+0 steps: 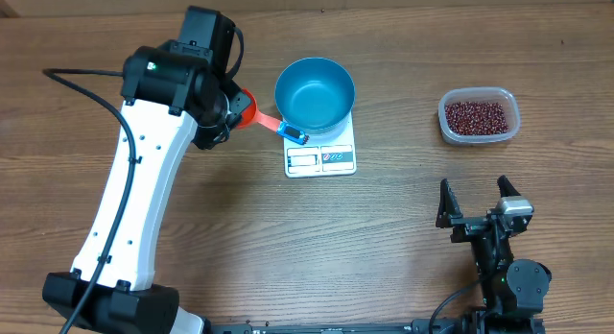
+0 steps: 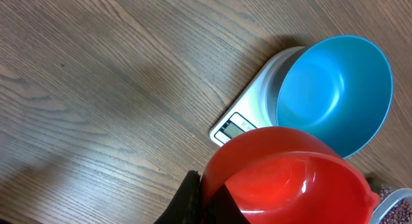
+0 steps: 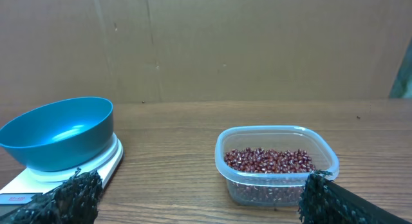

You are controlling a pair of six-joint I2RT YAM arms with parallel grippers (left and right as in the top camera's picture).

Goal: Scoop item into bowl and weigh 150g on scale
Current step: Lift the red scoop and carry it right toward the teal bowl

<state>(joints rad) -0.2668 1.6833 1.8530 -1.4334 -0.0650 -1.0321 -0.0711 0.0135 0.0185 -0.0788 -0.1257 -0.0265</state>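
Observation:
The blue bowl stands empty on the white scale. Dark red beans fill a clear tub at the right. My left gripper is shut on a red scoop, which hangs empty just left of the bowl, above the scale's corner. My right gripper stands open near the table's front, short of the tub, with nothing between its fingers.
The left arm's white link slants across the left side of the wooden table. A brown board backs the table's far edge. Bare wood lies between the scale and the tub.

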